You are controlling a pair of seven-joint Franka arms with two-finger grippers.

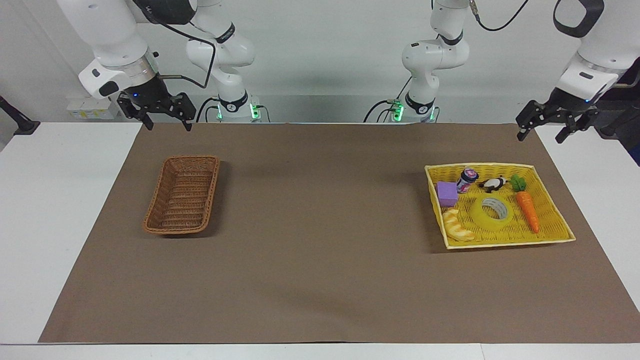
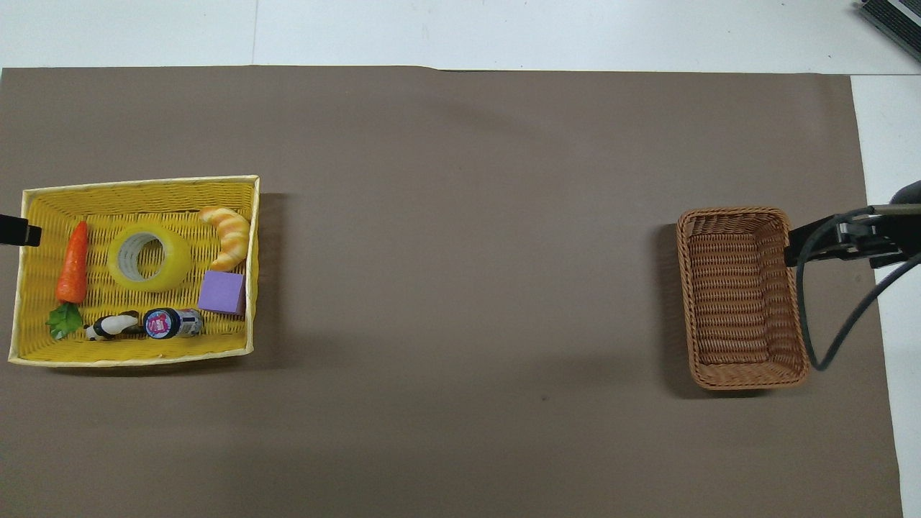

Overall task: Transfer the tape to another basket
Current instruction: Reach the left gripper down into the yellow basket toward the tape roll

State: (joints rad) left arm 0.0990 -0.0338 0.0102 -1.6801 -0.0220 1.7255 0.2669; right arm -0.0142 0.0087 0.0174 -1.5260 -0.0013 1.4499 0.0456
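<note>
Looking across the worktop (image 1: 320, 300), we judge the task barely begun: the tape (image 1: 491, 212) lies flat in the yellow tray (image 1: 505, 244) at the left arm's end, between the carrot (image 1: 527, 210) and the croissant (image 1: 457, 226), with the purple block (image 1: 447, 193) just beside it nearer the robots. The basket (image 1: 182, 194) at the right arm's end holds nothing. Our left gripper (image 1: 549, 125) hangs with its fingers spread, holding nothing, above the worktop's edge near the tray's robot-side corner; our right gripper (image 1: 159, 116), also spread and holding nothing, hovers near the basket's robot-side end and seems to wait. What is left, as we see it, is everything: reach, grasp, carry, release. The tape has open wicker on its side away from the robots, but the neighbours crowd its flanks, so a pinch across the ring wall looks easier than one around the whole roll. Between tray and basket the brown mat (image 2: 460, 288) lies bare, giving a free path; both rims must be cleared.
</note>
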